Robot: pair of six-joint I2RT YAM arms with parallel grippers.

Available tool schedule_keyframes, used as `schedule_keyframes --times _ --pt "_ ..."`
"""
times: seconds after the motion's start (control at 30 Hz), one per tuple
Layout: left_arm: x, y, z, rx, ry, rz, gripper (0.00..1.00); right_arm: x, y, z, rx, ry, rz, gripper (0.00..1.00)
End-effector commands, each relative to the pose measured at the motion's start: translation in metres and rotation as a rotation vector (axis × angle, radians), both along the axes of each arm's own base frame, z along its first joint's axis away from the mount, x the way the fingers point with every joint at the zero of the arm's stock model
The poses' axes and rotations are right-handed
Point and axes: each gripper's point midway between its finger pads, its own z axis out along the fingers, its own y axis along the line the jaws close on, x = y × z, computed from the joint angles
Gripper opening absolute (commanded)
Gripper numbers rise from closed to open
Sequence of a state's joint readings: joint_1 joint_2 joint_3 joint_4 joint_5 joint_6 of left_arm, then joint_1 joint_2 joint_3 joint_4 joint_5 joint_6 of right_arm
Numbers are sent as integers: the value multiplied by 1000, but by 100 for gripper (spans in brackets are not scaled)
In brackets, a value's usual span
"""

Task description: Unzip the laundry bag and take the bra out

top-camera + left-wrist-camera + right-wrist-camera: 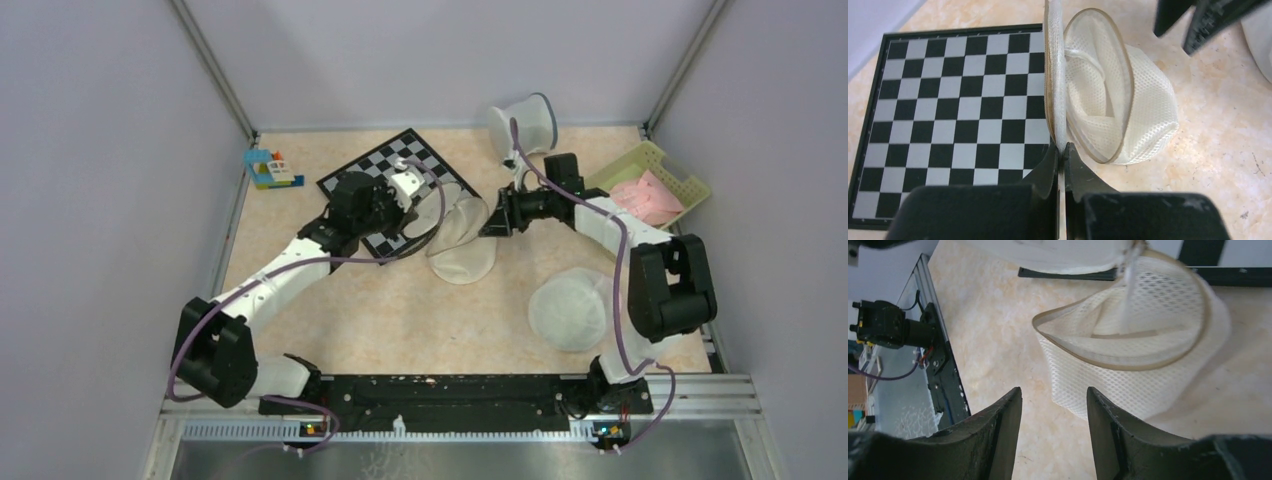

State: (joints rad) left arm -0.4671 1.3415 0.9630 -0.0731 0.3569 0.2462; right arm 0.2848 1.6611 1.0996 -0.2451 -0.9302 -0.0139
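Both arms work at the bag (1143,120), which lies on its side at the chessboard's (948,100) edge, its mouth gaping toward the right gripper (1054,392); the left gripper (1063,159) has its jaws pinched together on the bag's raised rim, holding that side upright, while the right one's jaws stand apart and empty, just short of the opening; inside only white mesh shows, and the bra (645,198) lies in the basket (690,182) at the far right, well apart from the bag; so unzipping and removal both look done, I judge; the next move calls for the left jaws to part and let the rim drop, then for both arms to draw clear without snagging the mesh.
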Motion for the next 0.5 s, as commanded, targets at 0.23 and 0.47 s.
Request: schedule_keyframes --times 0.23,0.47 --pt "-12 -59 -28 302 -267 -108 0 33 -55 13 45 89 -207 51" --pt "-52 -93 -97 536 -278 -240 0 42 -74 9 13 86 -261 58"
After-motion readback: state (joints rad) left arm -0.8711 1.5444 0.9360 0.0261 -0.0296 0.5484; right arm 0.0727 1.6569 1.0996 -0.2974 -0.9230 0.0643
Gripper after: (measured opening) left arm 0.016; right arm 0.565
